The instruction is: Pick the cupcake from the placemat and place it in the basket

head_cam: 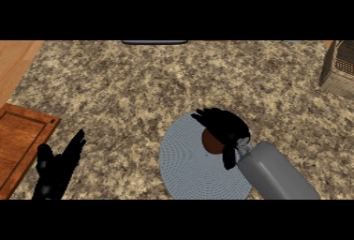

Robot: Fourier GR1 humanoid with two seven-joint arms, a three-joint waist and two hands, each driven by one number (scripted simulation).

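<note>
We are looking steeply down at a speckled granite counter. Our right hand is hovering over the round grey placemat, with its fingers curling down and round the cupcake. Only a brown patch of the cupcake is showing beneath the palm, between the fingers and the thumb; the rest is being hidden by the hand. The cupcake is sitting on the upper right part of the placemat, and we cannot tell whether it is lifting off the mat or resting on it. The grey right forearm is coming in from the lower right and covering the mat's right edge.

Our left hand is resting at the lower left, fingers straight and pointing up, holding nothing, just beside a wooden board lying at the left edge. The basket is standing at the far right edge, well apart from the placemat, and only partly showing. A dark grey object is lying at the top edge of the counter; what it is, we cannot tell.
</note>
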